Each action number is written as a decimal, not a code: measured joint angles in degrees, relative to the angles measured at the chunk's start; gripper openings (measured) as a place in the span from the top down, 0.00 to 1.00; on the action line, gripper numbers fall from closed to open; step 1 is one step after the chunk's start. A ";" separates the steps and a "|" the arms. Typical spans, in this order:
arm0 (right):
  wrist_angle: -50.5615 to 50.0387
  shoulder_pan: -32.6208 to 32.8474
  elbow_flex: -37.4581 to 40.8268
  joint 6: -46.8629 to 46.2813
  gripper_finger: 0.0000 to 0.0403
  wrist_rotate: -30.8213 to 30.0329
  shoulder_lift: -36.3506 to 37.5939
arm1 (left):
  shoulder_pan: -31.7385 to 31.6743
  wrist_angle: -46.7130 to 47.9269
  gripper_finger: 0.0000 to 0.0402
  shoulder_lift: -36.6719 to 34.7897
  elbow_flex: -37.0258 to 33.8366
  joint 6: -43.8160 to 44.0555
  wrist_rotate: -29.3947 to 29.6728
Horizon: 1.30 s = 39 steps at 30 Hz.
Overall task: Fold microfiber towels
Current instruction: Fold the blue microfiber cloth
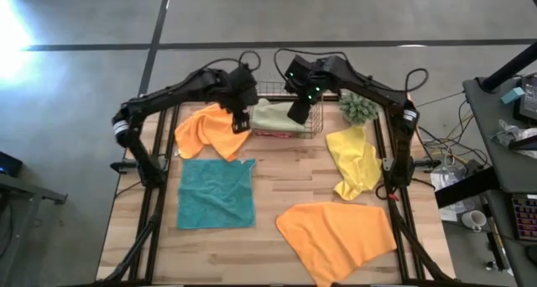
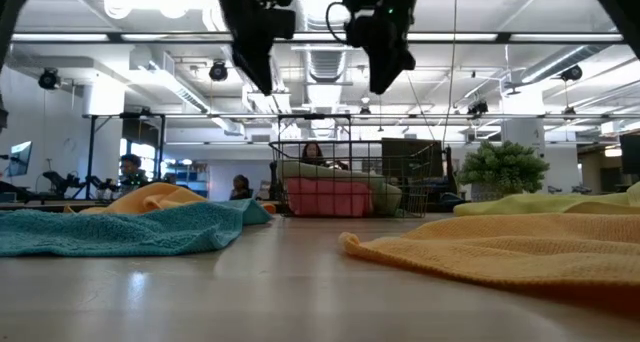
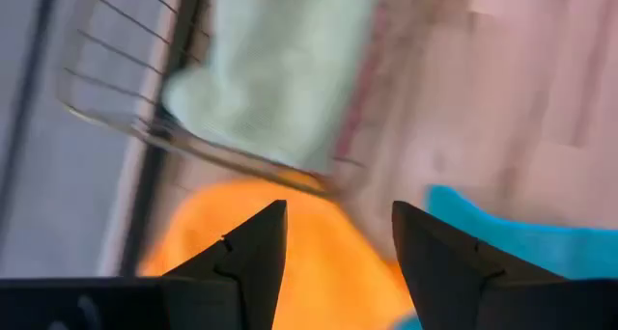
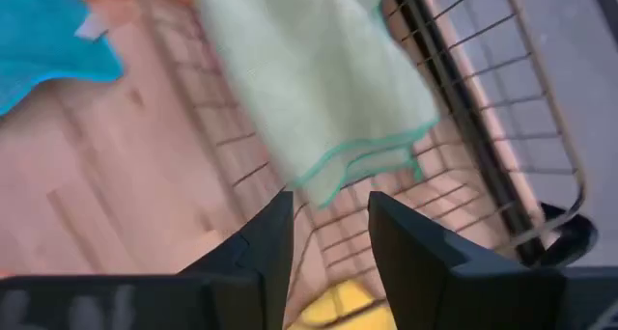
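A copper wire basket (image 1: 316,119) stands at the table's far middle. In it a folded sage green towel (image 1: 275,116) lies on a pink towel (image 2: 328,198). My left gripper (image 3: 338,238) hangs open above the basket's left edge, over a crumpled orange towel (image 1: 211,129). Above the basket's right half my right gripper (image 4: 330,224) is open too, with the sage green towel (image 4: 319,79) below it. Neither has anything between its fingers. Flat on the table lie a teal towel (image 1: 216,193), a yellow towel (image 1: 354,159) and a second orange towel (image 1: 336,233).
A small green fuzzy plant (image 1: 361,108) stands just right of the basket. Bare wood shows in the middle of the table (image 1: 285,174), between the teal and yellow towels. People sit in the room beyond the table's far edge.
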<state>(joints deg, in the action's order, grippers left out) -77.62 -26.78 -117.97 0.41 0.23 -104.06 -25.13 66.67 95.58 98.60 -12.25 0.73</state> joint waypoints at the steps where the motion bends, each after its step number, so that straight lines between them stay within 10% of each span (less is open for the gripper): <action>1: -0.03 0.76 1.15 -0.74 0.69 0.01 0.96 | 0.74 -0.39 0.57 -1.53 -2.43 1.73 -0.27; 14: 12.53 17.56 18.88 -8.69 0.69 -0.22 10.84 | 16.21 -6.32 0.57 -21.11 -32.43 23.40 -0.67; 39: 14.13 54.33 40.07 -39.11 0.69 -4.90 14.00 | 34.73 -35.53 0.57 -12.68 -37.10 31.46 -0.69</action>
<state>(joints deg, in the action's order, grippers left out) -63.49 27.55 -77.90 -38.70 -4.67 -90.06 9.61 31.14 82.90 61.49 19.21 0.04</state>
